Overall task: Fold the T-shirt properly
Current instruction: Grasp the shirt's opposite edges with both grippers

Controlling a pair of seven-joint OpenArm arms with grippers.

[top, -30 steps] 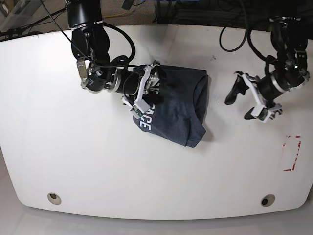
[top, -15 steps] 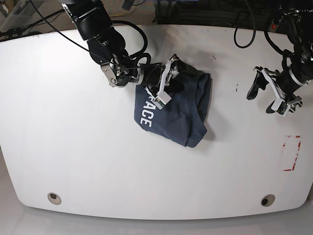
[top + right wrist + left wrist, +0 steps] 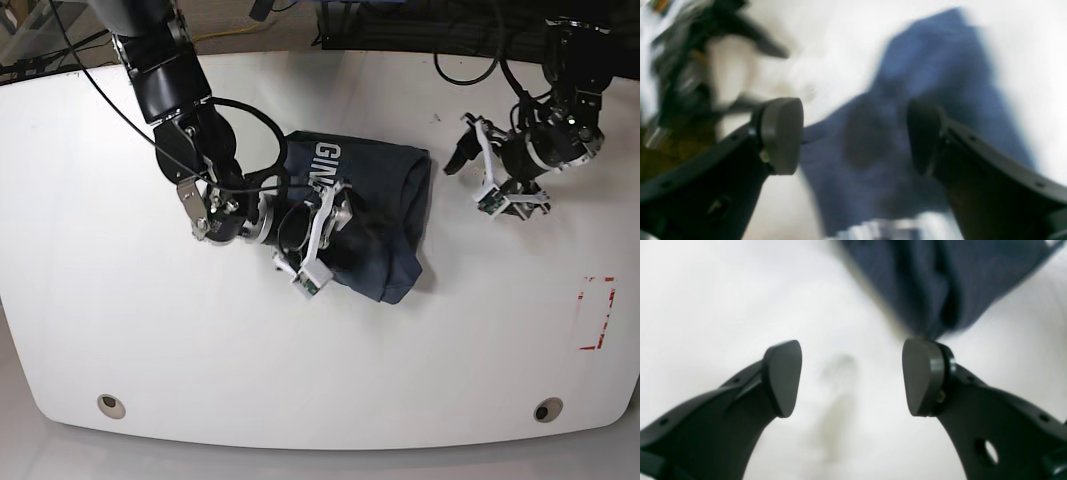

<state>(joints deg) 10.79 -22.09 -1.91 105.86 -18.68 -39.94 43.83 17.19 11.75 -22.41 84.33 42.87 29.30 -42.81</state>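
Here the right fingers (image 3: pixel 853 136) stand wide apart with nothing between the pads, hovering over the T-shirt (image 3: pixel 375 225); the blurred wrist view shows dark blue cloth just below the gap. In the base view that right gripper (image 3: pixel 325 235) sits over the shirt's lower left part. The left fingers (image 3: pixel 851 378) are parted too and hold nothing, only bare white worktop (image 3: pixel 706 290) showing between them, with one pad (image 3: pixel 922 376) close to a corner of the shirt's fabric (image 3: pixel 940 283). In the base view the left gripper (image 3: pixel 495 175) hangs well to the right of the shirt, apart from it. The T-shirt lies bunched and partly folded near the worktop's (image 3: pixel 300 370) middle, white lettering (image 3: pixel 327 165) showing near its upper left edge.
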